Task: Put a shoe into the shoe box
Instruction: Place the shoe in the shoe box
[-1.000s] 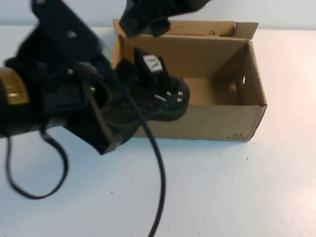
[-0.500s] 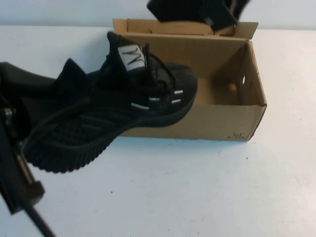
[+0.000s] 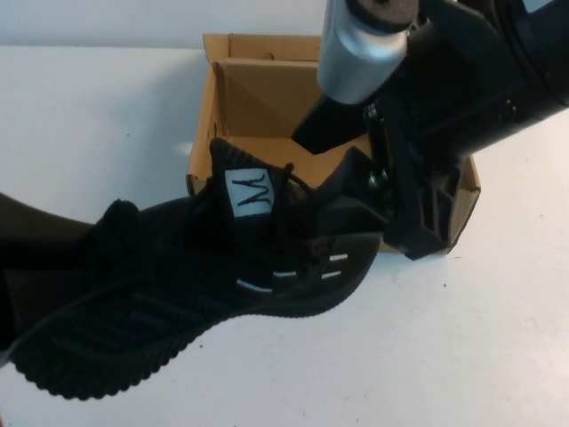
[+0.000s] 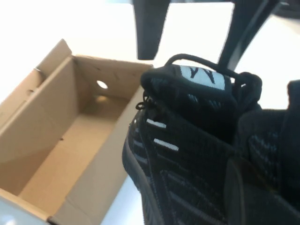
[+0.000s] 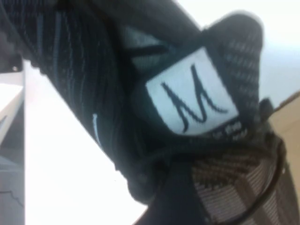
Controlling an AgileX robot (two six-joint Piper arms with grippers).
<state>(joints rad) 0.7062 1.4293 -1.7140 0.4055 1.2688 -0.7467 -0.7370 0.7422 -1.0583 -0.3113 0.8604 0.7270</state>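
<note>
The black shoe (image 3: 196, 285) is now carried higher and nearer the camera than half a second ago, its toe in the air above and in front of the shoe box (image 3: 244, 84) at the far edge of the surface (image 3: 462, 338). It is held at the heel by the left hand (image 4: 262, 187). The right hand (image 3: 356, 209) has swung down over the box and meets the toe; its opening cannot be told. A two-handed guiding into the box is judged to be under way.

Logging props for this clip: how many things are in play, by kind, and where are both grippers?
Black shoe: 1
Cardboard shoe box: 1
Total: 2
Left gripper: at the shoe's heel.
Right gripper: at the shoe's toe, over the box.
</note>
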